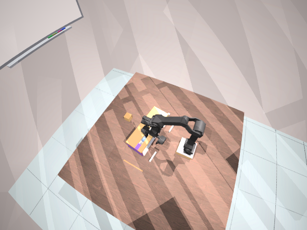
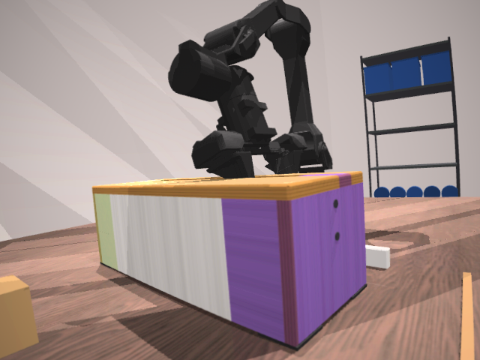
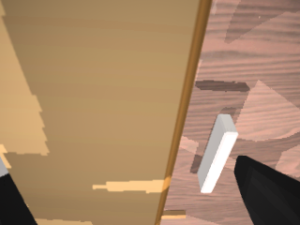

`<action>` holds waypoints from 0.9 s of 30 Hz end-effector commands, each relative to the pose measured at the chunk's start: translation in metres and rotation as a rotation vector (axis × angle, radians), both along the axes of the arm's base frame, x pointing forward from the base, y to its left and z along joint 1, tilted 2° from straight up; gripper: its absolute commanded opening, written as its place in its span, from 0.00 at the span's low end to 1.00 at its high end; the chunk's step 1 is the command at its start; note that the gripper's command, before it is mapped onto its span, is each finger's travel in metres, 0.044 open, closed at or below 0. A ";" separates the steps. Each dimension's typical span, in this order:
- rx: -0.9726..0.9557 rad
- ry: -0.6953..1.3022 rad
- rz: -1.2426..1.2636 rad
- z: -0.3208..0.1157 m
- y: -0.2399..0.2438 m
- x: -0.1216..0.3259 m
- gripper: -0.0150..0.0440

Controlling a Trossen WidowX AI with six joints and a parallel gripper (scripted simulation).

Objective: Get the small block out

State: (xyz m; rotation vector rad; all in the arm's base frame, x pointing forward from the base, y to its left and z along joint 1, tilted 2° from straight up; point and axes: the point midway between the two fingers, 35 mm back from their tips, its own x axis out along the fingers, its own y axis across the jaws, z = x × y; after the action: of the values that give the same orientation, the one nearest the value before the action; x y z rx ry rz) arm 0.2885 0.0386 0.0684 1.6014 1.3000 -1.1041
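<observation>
gripper [image 2: 253, 164] spread wide, nothing between the fingers; it sits low over the orange-topped box [image 2: 232, 240], straddling the lid's long edge. wrist view: one dark finger [image 3: 269, 194] hangs over the tabletop [image 3: 262, 70] side, the other shows only as a corner at lower left, over the lid.

box: orange lid, side panels green, white and purple, purple end wall with two dark dots. top view shows the clear front of the box next to the gripper, with a small pale blue patch [image 1: 143, 140] inside near the purple end; cannot tell whether that is the block.

around the box: white bar [image 3: 217, 154] flat on the tabletop just beside the box edge, a thin orange strip [image 1: 133, 165] farther off, an orange cube [image 1: 127, 116] well apart on the other side.
</observation>
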 end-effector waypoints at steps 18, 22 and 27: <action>0.002 -0.003 -0.002 0.000 0.052 0.010 0.93; 0.003 -0.003 -0.002 0.002 0.058 0.011 0.93; 0.004 0.000 0.000 0.043 0.055 0.009 0.93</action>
State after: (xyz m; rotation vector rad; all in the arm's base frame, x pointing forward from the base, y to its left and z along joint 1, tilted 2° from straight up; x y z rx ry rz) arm 0.2952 0.0942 0.0821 1.5920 1.3183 -1.1247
